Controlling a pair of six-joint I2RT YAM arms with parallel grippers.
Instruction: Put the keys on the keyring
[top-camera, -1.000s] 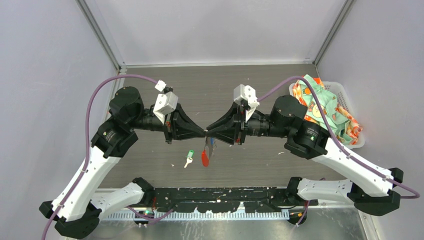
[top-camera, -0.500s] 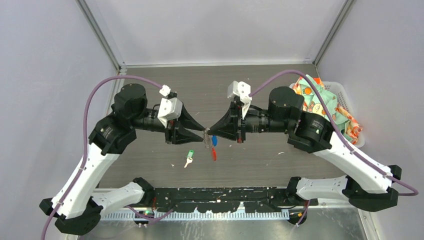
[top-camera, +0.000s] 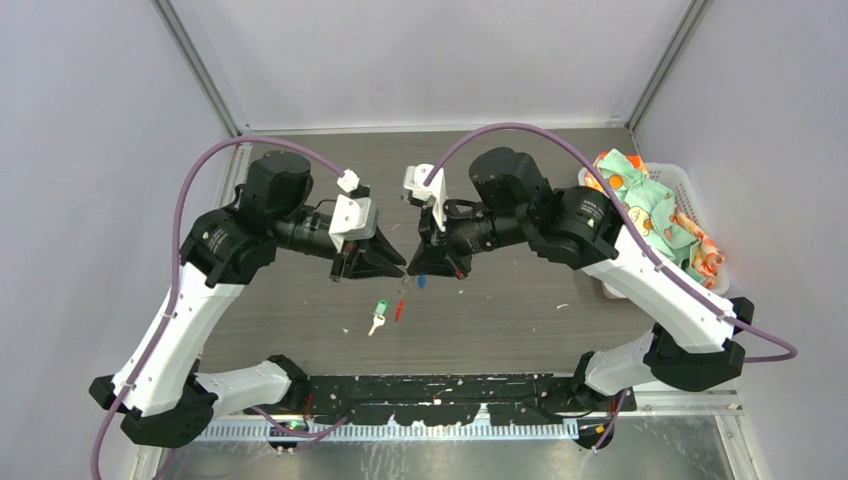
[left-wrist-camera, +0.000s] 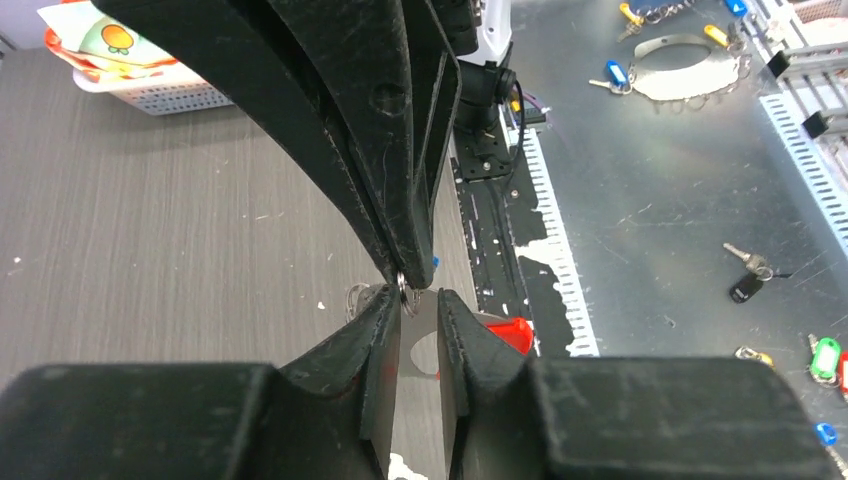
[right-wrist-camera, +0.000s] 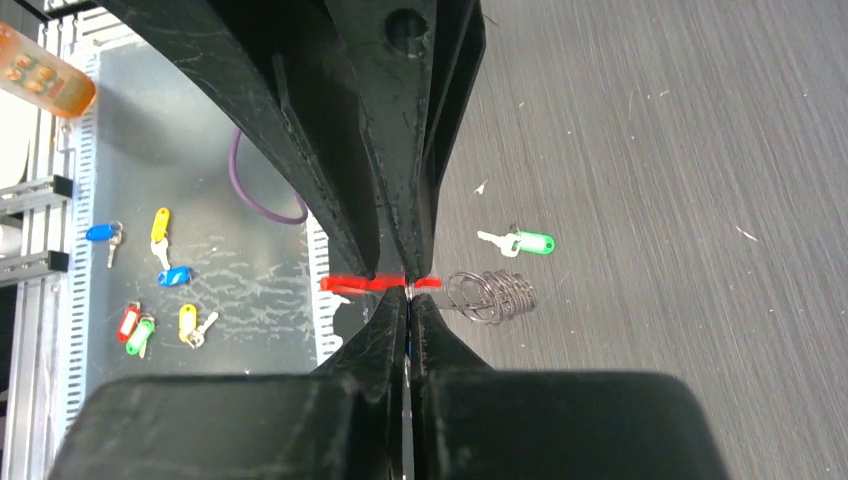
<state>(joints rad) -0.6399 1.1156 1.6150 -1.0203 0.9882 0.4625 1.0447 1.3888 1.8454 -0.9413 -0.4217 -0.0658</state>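
My two grippers meet tip to tip above the middle of the table. My left gripper (top-camera: 398, 268) has its jaws a narrow gap apart, with a silvery metal piece of the keyring (left-wrist-camera: 420, 335) between them. The keyring's red loop (top-camera: 400, 309) hangs below, and its chain (right-wrist-camera: 490, 295) dangles beside the tips. My right gripper (top-camera: 416, 268) is shut tight on the blue key (top-camera: 424, 282) and pinches a small ring (left-wrist-camera: 403, 289) at its tip. The green key (top-camera: 379, 311) lies on the table just left of the red loop. It also shows in the right wrist view (right-wrist-camera: 522, 243).
A white basket (top-camera: 690, 190) holding patterned cloth stands at the right edge. The black base rail (top-camera: 440, 388) runs along the near edge. Several spare tagged keys (right-wrist-camera: 160, 270) lie on the metal bench beyond the table's front.
Both grippers have moved down a little, still tip to tip. The right arm has swung its elbow up and left. The hanging red loop has moved closer to the green key.
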